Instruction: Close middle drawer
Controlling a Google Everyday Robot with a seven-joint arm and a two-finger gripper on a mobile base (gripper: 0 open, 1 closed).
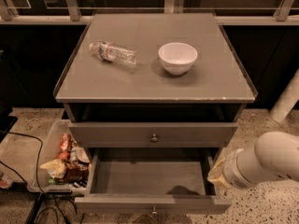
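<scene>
At four o'clock the gripper (217, 173) shows only as a pale tip beside the right wall of the open middle drawer (149, 177). Its arm (271, 160) is cut off by the right edge. The drawer's front panel (117, 204) is wholly in frame at six o'clock. At eight o'clock, a bin (45, 146) holds packets (63, 164) too jumbled to identify. The label on the bottle (113, 53) is unreadable.
</scene>
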